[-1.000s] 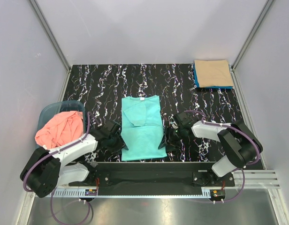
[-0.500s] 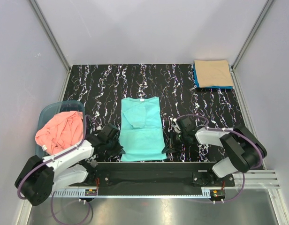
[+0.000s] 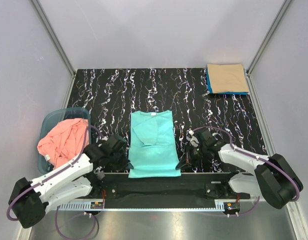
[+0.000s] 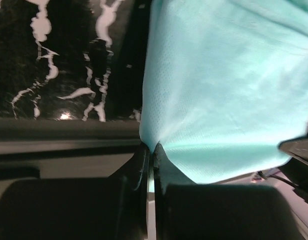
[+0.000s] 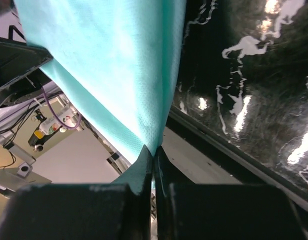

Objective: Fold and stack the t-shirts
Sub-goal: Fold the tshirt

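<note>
A turquoise-green t-shirt (image 3: pixel 154 145) lies lengthwise in the middle of the table, sleeves folded in, its hem at the near edge. My left gripper (image 3: pixel 125 164) is shut on the hem's left corner; in the left wrist view the cloth (image 4: pixel 229 100) is pinched between the jaws. My right gripper (image 3: pixel 184 160) is shut on the hem's right corner, with the cloth (image 5: pixel 119 75) lifted over the table edge. A salmon pink t-shirt (image 3: pixel 64 140) lies crumpled in the basket. A folded tan-beige t-shirt (image 3: pixel 226 78) lies on a blue one (image 3: pixel 209 84) at the back right.
The blue-grey plastic basket (image 3: pixel 50 120) stands at the table's left edge. The black marbled table (image 3: pixel 109 95) is framed by grey walls. A black rail (image 3: pixel 159 182) runs along the near edge between the arm bases.
Both grippers have pulled the turquoise-green shirt toward the near edge; the shirt has slid nearer and its hem now reaches the table's front rim.
</note>
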`<act>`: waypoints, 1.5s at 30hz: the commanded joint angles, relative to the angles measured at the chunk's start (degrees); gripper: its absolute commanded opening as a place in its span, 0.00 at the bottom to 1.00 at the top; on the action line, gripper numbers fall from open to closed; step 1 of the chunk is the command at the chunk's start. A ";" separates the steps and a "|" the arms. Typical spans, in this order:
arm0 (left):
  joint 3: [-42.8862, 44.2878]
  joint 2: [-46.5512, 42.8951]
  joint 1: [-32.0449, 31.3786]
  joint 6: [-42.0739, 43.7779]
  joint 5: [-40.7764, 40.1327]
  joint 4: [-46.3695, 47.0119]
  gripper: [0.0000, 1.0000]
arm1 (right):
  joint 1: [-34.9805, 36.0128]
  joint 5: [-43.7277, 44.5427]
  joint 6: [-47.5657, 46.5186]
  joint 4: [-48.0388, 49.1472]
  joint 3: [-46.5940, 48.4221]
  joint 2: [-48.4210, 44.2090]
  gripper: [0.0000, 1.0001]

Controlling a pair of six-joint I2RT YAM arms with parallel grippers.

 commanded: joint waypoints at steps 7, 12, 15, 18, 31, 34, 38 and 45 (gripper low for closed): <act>17.39 6.77 0.33 4.16 -4.28 -8.83 0.00 | -0.93 -2.97 -3.73 -10.78 13.83 3.47 0.00; 20.65 12.31 4.53 7.41 -2.27 -8.13 0.00 | -3.39 -5.60 -5.14 -14.03 19.89 8.56 0.00; 20.83 13.19 8.75 8.82 -0.07 -6.02 0.00 | -5.50 -7.62 -5.67 -14.48 22.53 11.55 0.00; 22.05 14.77 13.14 11.10 1.86 -4.53 0.00 | -7.52 -10.35 -5.94 -14.21 25.17 14.88 0.00; 35.05 29.36 22.13 18.84 8.54 -0.57 0.00 | -13.85 -16.68 -6.29 -14.74 38.18 28.34 0.00; 36.90 32.61 23.80 19.54 10.13 -0.04 0.00 | -14.99 -18.26 -6.20 -14.74 41.17 31.33 0.00; 41.39 37.17 25.99 20.07 11.36 0.22 0.00 | -17.27 -19.93 -5.94 -15.70 45.04 35.28 0.00; 48.86 47.37 29.34 21.48 13.38 0.93 0.01 | -18.86 -21.60 -5.68 -16.93 53.39 44.77 0.00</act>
